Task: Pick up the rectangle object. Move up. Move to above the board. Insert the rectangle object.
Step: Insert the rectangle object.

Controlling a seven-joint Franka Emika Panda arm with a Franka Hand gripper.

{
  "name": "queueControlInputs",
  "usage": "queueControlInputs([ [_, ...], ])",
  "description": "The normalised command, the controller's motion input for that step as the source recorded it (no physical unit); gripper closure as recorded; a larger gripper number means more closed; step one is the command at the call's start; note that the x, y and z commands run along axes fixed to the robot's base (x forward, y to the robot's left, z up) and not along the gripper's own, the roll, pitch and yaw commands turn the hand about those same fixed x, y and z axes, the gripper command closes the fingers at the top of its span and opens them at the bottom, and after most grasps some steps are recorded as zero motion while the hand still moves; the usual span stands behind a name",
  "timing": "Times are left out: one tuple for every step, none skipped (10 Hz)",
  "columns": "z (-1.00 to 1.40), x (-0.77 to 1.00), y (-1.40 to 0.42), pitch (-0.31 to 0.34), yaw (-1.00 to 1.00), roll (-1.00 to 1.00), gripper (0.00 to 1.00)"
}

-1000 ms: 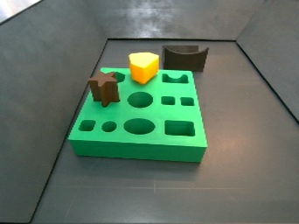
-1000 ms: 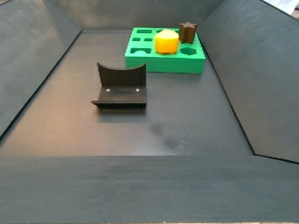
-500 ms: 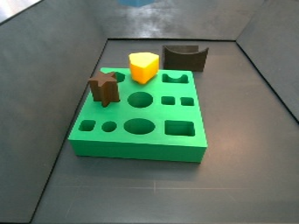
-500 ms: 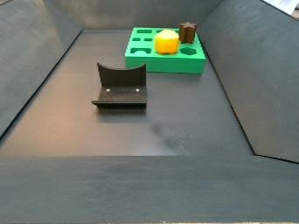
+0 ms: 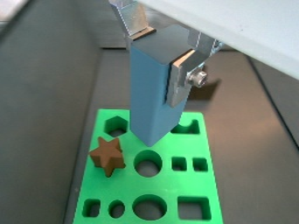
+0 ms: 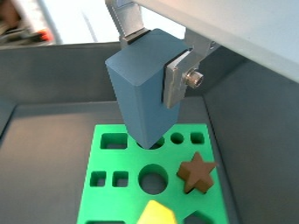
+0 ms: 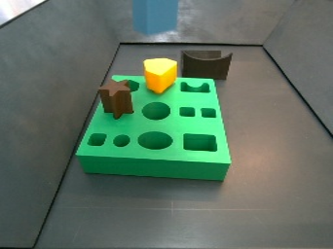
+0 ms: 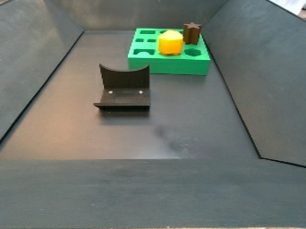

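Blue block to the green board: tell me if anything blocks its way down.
Nothing visible does. The gripper holds the blue block upright above the green board; the brown star and yellow block stand off to the sides.

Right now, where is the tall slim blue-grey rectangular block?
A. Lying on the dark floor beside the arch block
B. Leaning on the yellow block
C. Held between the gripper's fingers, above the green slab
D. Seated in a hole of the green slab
C: in both wrist views the gripper clamps the rectangle object, which hangs above the board.
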Motion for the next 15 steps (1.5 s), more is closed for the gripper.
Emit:
queueControlInputs([
  [-0.39,-0.01,-0.02,-0.203,-1.0,-0.09,1.0],
  [-0.39,-0.01,-0.02,-0.201,-1.0,-0.09,1.0],
  [-0.39,-0.01,-0.02,-0.201,-1.0,-0.09,1.0],
  [-0.39,-0.01,-0.02,-0.201,-1.0,-0.09,1.0],
  [-0.39,-0.01,-0.02,-0.203,-1.0,-0.09,1.0],
  [-0.39,-0.01,-0.02,-0.203,-1.0,-0.09,1.0],
  [-0.39,-0.01,-0.02,-0.204,-1.0,-0.08,1.0],
  [-0.41,0.0,0.0,-0.156,-1.0,-0.07,1.0],
  [-0.04,-0.18,0.0,-0.044,-0.9,0.01,1.0],
  [-0.02,-0.29,0.0,-0.099,-0.46,0.0,1.0],
  [-0.3,0.18,-0.17,-0.031,-0.08,0.0,1.0],
  [-0.28,0.22,-0.16,-0.021,-0.05,0.0,1.0],
  [-0.25,0.23,-0.15,-0.011,-0.02,0.0,1.0],
  [-0.24,0.3,-0.19,0.0,-0.01,0.0,1.0],
  [-0.22,0.33,-0.22,0.0,-0.01,0.0,1.0],
])
